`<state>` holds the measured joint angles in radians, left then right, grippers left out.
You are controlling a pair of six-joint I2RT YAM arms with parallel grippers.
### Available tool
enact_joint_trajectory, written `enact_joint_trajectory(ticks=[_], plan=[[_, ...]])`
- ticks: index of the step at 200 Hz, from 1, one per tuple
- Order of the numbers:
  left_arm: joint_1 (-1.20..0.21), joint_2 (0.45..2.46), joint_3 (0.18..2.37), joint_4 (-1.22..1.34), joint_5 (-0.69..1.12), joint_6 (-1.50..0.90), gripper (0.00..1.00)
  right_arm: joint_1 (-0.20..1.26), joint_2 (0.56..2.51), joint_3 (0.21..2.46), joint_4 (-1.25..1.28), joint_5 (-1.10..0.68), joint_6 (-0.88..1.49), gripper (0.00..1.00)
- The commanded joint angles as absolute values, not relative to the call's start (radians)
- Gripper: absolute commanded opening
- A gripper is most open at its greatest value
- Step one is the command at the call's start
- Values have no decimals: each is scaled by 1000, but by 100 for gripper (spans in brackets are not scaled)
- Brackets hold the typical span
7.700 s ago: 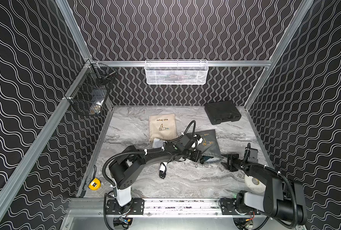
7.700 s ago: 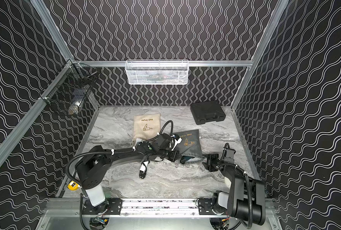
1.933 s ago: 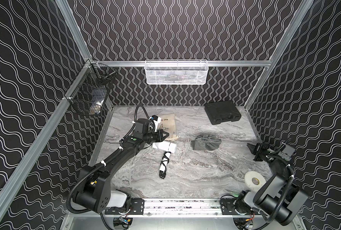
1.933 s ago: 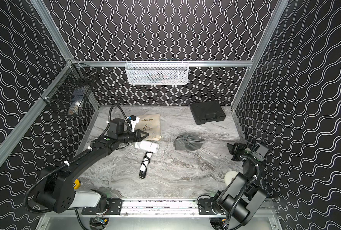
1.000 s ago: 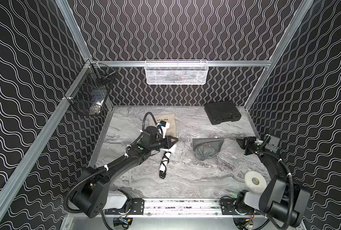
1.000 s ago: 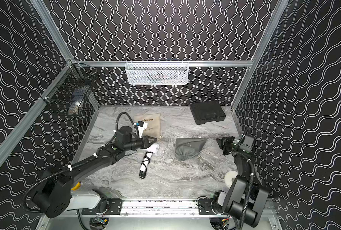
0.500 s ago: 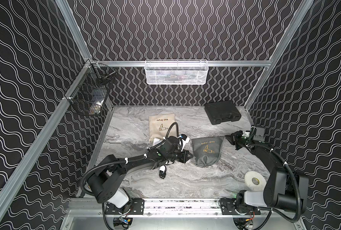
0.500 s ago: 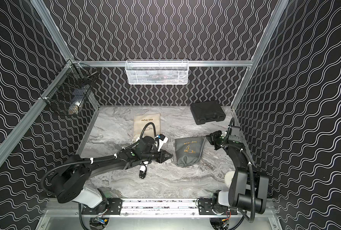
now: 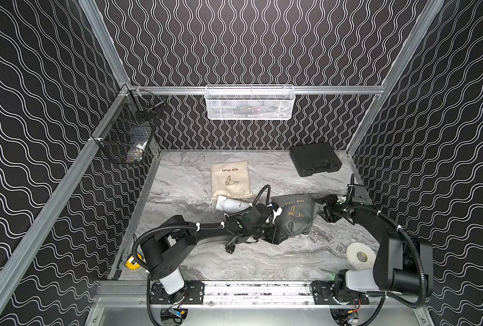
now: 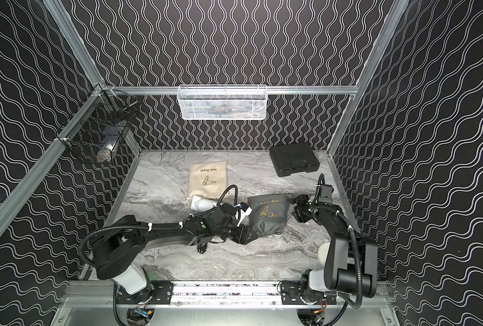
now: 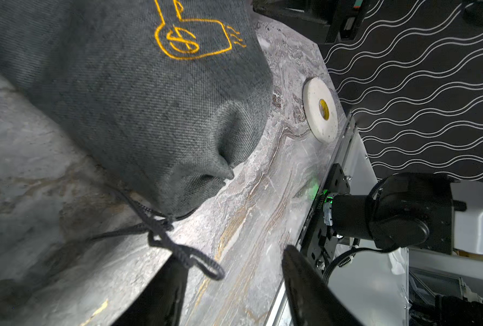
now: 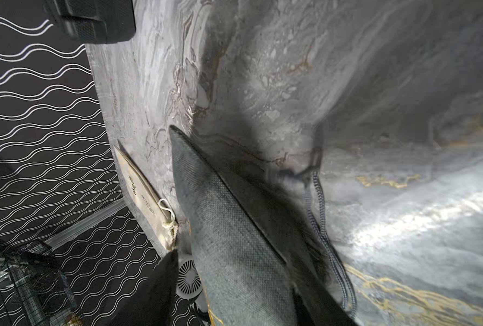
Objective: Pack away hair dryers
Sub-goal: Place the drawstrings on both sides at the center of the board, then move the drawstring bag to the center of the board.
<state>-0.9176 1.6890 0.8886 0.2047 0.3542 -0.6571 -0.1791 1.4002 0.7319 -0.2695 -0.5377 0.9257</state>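
**Ann:** Top views first. The grey pouch (image 9: 294,216) sat bulging just right of centre on the table (image 9: 178,180). The left tool (image 9: 277,236) was at its lower-left corner and the right tool (image 9: 326,210) just beside its right edge.

**Ben:** And the white hair dryer (image 9: 230,204)?

**Ann:** It lay left of centre, just below the beige pouch (image 9: 229,180), partly hidden by the left arm (image 9: 206,227).

**Ben:** Left wrist view?

**Ann:** The fingers (image 11: 299,271) stood apart, gripping nothing. The drawstring loop (image 11: 198,262) lay by one tip, bottom centre.

**Ben:** Right wrist?

**Ann:** Blurry! The fingers (image 12: 155,288) were spread with the grey pouch (image 12: 234,240) between them. Contact, I couldn't tell. The dryer's white grille (image 12: 189,278) showed at lower left.
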Motion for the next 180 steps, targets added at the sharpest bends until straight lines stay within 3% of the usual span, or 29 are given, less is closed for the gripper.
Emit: enact_joint_trajectory(ticks=[1,122,180], plan=[[-929,1723,913,202,348,-673,59,-176,1384,714,-267,-548,908,71],[-934,2041,1193,241,415,-693,61,-178,1270,738,-377,-481,756,82],[-935,1984,1158,283,370,-673,76,-178,1186,740,-409,-418,712,86]])
